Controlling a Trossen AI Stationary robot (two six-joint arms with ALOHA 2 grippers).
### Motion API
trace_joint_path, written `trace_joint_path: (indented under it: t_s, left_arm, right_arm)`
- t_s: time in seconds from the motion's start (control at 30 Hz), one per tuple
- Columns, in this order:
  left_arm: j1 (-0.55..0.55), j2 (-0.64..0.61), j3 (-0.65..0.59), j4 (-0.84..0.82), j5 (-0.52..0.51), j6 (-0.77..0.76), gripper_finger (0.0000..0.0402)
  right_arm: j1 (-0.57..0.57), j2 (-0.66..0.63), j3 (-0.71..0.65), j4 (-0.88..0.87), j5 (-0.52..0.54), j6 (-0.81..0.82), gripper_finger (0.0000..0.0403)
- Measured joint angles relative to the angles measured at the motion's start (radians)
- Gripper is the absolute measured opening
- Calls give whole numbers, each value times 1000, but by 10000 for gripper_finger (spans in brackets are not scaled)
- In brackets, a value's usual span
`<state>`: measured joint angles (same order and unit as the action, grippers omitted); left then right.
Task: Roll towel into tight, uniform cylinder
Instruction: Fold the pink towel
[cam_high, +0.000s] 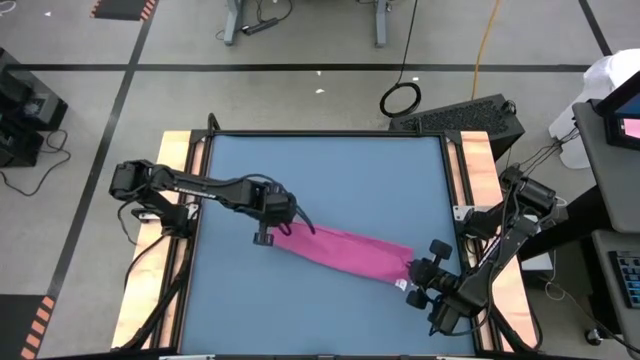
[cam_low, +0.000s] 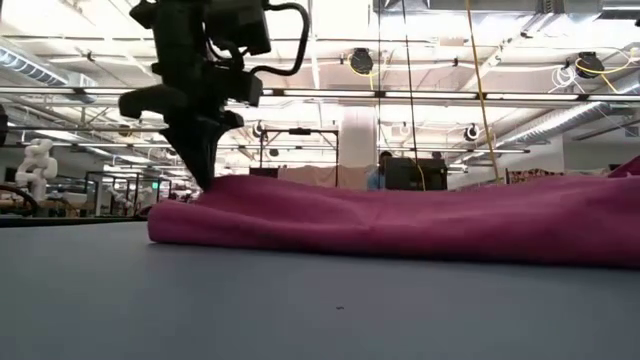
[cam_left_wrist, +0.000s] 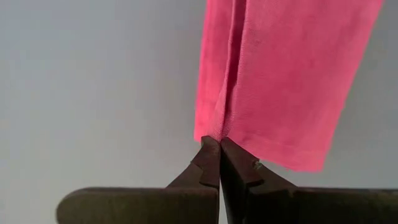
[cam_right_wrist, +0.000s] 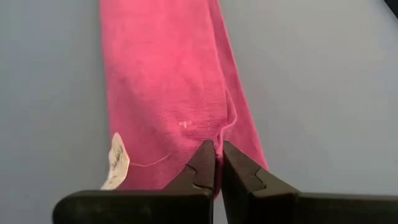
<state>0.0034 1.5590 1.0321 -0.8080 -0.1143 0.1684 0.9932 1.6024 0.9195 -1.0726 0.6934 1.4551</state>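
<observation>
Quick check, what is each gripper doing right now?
Left gripper: shut on one end of the towel.
Right gripper: shut on the towel's other end, near its white tag.

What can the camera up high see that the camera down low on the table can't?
Only the high view shows both arms: the left end effector pinching one end of the towel, the right end effector pinching the other, plus the white tag and the whole blue table. Only the low view shows the room behind, with ceiling lights and a far-off person. Both show the pink towel lying as a long strip, not yet rolled.
</observation>
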Motion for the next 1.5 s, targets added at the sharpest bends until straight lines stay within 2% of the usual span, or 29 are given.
trace_joint_path:
  t_s: [0.17, 0.33, 0.73, 1.13, 1.5]
  left_arm:
    - [24, 5, 0, 24, -3, 5, 1]
    - [39, 9, 0, 26, -32, 5, 1]
    - [62, 9, 0, 55, -48, 14, 1]
    - [62, 59, 0, 66, -48, -26, 1]
    - [58, 59, 0, 65, -48, -33, 1]
  right_arm:
    - [-17, 0, 0, -15, -8, 0, 4]
    - [-94, 0, 0, -14, -53, 33, 4]
    - [-205, 0, 0, -24, -170, -87, 4]
    - [-263, 0, -78, -7, -167, -106, 4]
    - [-301, 0, -121, 38, -106, -162, 4]
